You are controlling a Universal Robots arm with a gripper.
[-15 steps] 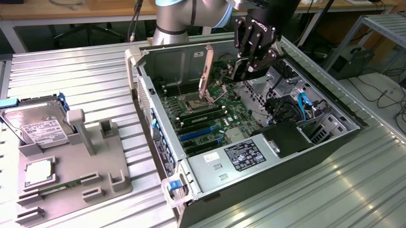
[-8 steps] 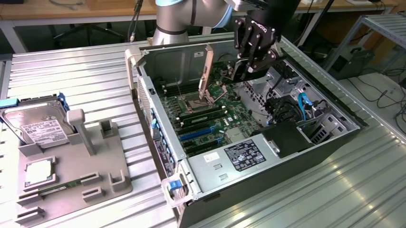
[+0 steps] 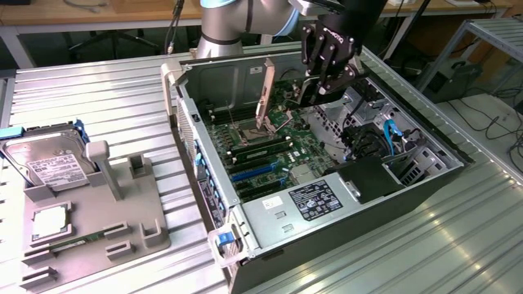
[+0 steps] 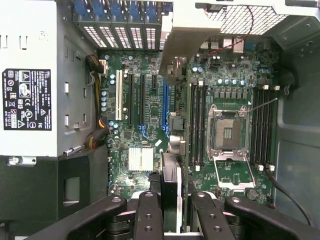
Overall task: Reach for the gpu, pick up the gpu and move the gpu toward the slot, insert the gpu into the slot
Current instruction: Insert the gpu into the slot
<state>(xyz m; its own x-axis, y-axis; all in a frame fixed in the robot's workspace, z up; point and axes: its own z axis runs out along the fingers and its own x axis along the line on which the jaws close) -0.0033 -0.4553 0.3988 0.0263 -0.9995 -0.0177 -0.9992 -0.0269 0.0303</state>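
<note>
Gpu [image 4: 170,182] is clamped edge-on btwn the gripper's [image 4: 172,205] 2 fingers, held up inside the open pc case [image 3: 408,193] over the mobo [image 4: 150,134], near the blue slot [image 4: 164,107], not seated yet.

Your exterior view takes the open black metal computer case [image 3: 368,233] obliquely from above, at mid distance; your wrist view peers close past the black hand [image 4: 172,200] onto the shared green motherboard [image 4: 125,142].
</note>
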